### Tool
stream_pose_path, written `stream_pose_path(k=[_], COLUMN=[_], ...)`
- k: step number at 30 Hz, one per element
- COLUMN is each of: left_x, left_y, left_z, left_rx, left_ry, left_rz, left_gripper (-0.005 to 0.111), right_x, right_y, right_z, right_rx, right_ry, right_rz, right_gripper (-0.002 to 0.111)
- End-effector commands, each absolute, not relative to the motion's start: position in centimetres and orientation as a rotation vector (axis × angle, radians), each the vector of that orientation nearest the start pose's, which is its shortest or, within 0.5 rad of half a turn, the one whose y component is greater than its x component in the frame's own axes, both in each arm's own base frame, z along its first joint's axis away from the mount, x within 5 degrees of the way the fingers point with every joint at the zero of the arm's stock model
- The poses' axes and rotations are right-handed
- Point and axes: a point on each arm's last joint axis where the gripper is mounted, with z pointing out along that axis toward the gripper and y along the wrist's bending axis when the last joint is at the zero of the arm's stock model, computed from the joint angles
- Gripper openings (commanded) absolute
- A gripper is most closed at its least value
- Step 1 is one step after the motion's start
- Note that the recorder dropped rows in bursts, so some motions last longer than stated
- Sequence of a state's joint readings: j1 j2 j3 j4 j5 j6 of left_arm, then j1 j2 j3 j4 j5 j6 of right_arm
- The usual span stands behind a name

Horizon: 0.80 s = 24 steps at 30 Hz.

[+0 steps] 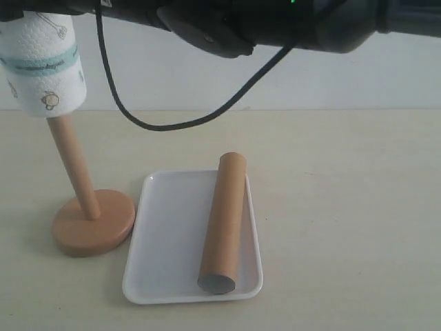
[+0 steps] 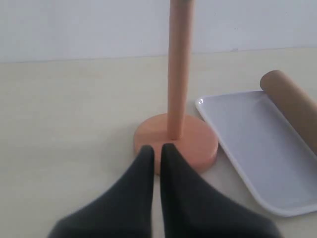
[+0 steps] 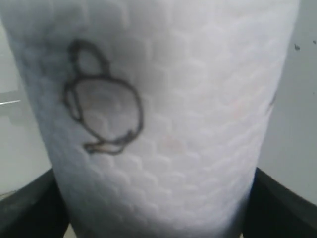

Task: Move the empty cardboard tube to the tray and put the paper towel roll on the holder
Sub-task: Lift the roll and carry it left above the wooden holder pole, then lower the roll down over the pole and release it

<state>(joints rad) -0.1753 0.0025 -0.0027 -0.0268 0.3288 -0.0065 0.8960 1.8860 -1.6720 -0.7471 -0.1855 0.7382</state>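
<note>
White paper towel roll: high on the pole's tip, barely threaded on.
Right gripper: clamped around the roll.
Holder: just beside the tray, pole looking tilted.
Empty cardboard tube: lying in the tray.
Left gripper: pinched together, empty, by the base.
Risk: an off-line core could snag and tip the stand, I'd say.

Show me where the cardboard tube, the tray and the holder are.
cardboard tube (image 1: 224, 221), exterior view, middle of its side.
tray (image 1: 172, 234), exterior view, bare floor.
holder (image 1: 103, 227), exterior view, round base.
</note>
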Motion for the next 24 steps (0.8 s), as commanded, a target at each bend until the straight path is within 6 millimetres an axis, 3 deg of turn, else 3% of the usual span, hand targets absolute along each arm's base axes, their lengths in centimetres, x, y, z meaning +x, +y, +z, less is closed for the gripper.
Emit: stream_pose_path(k=[1,17,24], left_x=[5.3,5.3,5.3], left_y=[-1.0,-1.0,-1.0], left_z=[18.5,18.5,18.5], left_rx=[0.131,0.131,0.131], left_ry=[1.794,1.794,1.794], left_rz=[-0.159,-0.159,-0.159], left_gripper=[0.004,0.004,0.004], right_x=[28.9,30.0,30.3], right_y=[37.0,39.9,40.2], right_z=[36.4,28.5,26.5], right_rx=[-0.76,-0.805,-0.805], right_ry=[1.491,1.72,1.787], right_rz=[0.754,0.676,0.641], right_gripper=[0.001,0.001,0.003])
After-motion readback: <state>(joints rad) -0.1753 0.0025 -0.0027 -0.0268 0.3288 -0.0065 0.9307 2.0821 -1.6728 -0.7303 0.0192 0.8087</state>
